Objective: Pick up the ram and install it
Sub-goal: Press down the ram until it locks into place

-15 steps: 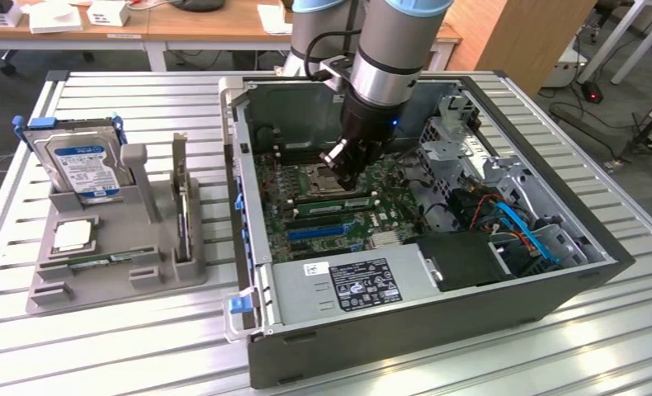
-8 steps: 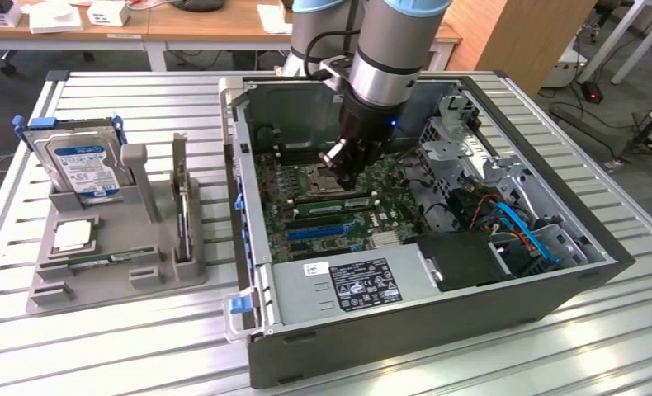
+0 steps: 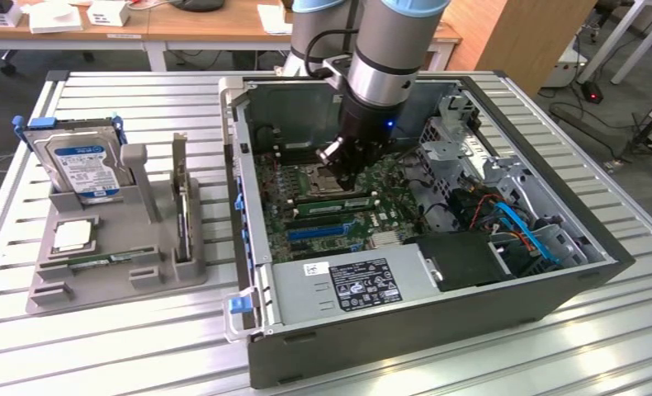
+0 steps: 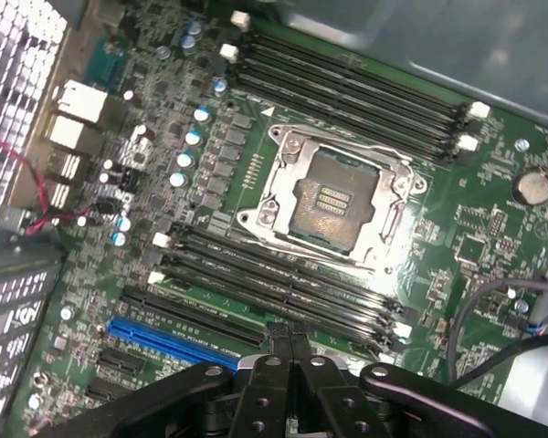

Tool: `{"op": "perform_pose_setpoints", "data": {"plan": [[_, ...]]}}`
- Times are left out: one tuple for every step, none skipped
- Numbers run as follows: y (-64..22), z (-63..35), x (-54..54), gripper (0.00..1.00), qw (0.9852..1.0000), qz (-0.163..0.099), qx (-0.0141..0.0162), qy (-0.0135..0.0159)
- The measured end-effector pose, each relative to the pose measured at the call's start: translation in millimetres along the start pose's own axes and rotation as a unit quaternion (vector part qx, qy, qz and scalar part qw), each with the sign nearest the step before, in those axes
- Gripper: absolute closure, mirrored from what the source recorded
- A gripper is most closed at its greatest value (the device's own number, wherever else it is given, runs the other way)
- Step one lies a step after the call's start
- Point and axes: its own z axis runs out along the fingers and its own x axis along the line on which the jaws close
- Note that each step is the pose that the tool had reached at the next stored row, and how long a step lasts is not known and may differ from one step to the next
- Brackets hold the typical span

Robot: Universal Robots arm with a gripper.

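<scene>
In the exterior view the gripper is hanging clenched and empty over the motherboard inside the open computer case while the ram is lying in the grey holder on the exterior view's left, and in the wrist view the gripper is pressing its fingers together above the memory slots beside the processor socket.

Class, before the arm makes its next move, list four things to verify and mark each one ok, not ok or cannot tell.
1. The tool is shut with nothing in it: ok.
2. The ram is in the tool: not ok; it lies in the grey holder outside the case.
3. The memory slots below the tool are free: ok.
4. The slot latches are open: cannot tell.
</scene>
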Motion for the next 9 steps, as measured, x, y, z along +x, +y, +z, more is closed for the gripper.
{"op": "perform_pose_setpoints", "data": {"plan": [[0.0, 0.0, 0.1, 0.91, 1.0000, 0.007, 0.0000, -0.0004], [0.1, 0.0, 0.2, 0.91, 0.9999, 0.013, 0.0000, -0.0008], [0.1, 0.0, 0.4, 0.91, 0.9998, 0.020, 0.0000, -0.0012], [0.2, 0.0, 0.4, 0.91, 0.9997, 0.026, 0.0000, -0.0016], [0.2, 0.0, 0.5, 0.91, 0.9995, 0.032, 0.0000, -0.0020], [0.2, 0.0, 0.7, 0.91, 0.9993, 0.038, -0.0001, -0.0023], [0.3, 0.0, 0.8, 0.91, 0.9991, 0.043, -0.0001, -0.0027], [0.3, 0.0, 0.9, 0.91, 0.9988, 0.049, -0.0001, -0.0030], [0.4, 0.0, 1.1, 0.91, 0.9985, 0.054, -0.0001, -0.0033]]}}
